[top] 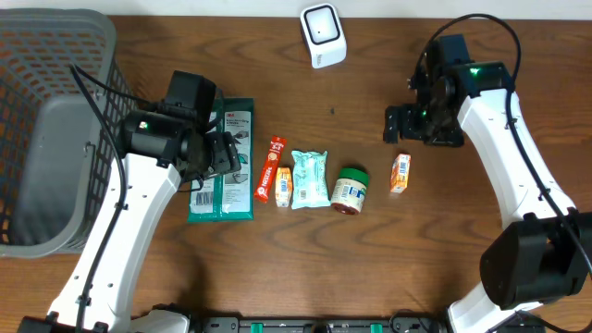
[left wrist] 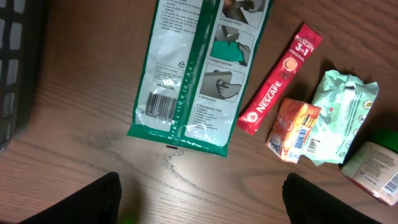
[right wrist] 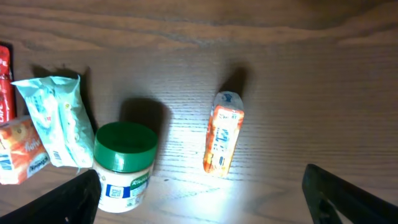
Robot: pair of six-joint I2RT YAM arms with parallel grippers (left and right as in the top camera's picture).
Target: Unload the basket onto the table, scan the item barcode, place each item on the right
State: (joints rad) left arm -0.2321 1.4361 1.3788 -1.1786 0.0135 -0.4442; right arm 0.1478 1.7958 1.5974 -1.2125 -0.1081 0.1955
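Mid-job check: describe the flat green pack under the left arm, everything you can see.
The green pack is a flat plastic sleeve, green-edged, with white printed panels and small instruction pictures. It lies flat on the wooden table, printed side up, with its barcode showing near one corner. The red Nescafe stick lies close beside it; whether they touch is unclear. The left gripper is open and clear of it.

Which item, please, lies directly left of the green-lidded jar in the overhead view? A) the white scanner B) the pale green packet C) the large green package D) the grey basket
B: the pale green packet lies just beside the green-lidded jar, on its left in the overhead view.
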